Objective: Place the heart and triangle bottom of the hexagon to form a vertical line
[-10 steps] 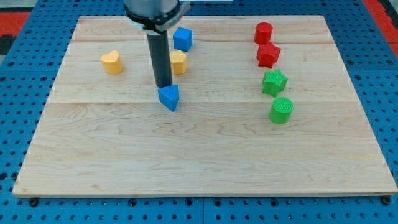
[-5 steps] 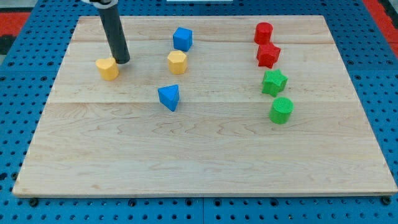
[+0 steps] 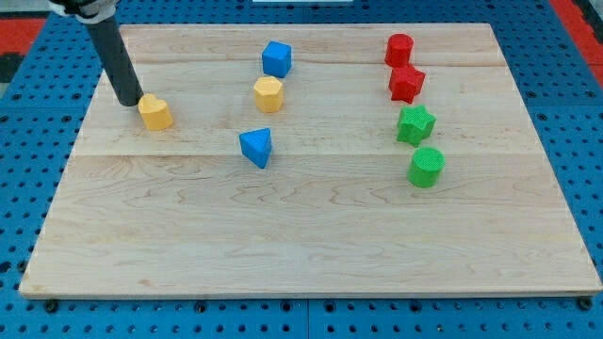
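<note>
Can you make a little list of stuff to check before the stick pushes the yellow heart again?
1. My tip sits at the yellow heart's upper left, close enough to push: ok.
2. Path from the heart toward the blue triangle has no blocks in it: ok.
3. Blue triangle is below the yellow hexagon, only a little to the view's left: ok.
4. Heart is in line under the hexagon: not ok.
5. Red and green blocks stay far on the view's right: ok.

The heart point(image 3: 154, 112) lies far to the view's left of the hexagon point(image 3: 268, 94), the triangle point(image 3: 256, 147) just below it
</note>
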Controlling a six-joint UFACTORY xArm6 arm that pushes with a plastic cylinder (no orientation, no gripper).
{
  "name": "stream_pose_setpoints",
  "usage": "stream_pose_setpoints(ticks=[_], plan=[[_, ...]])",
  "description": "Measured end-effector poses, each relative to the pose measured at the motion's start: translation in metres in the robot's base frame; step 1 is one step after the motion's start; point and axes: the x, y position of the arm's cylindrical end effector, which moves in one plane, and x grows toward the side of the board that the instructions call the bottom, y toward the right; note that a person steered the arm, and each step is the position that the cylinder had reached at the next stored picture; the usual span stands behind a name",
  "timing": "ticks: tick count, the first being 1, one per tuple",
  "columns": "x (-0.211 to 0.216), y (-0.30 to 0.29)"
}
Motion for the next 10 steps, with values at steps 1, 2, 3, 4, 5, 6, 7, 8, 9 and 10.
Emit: stream_pose_setpoints(ticks=[1, 2, 3, 4, 5, 6, 7, 8, 9, 10], plan=[[0.019, 0.010], [0.021, 0.056], [0.021, 0.102], [0.022, 0.105], [0.038, 0.061], [0.055, 0.081], [0.063, 0.113], [0.065, 0.140], [0.060, 0.146], [0.059, 0.140]])
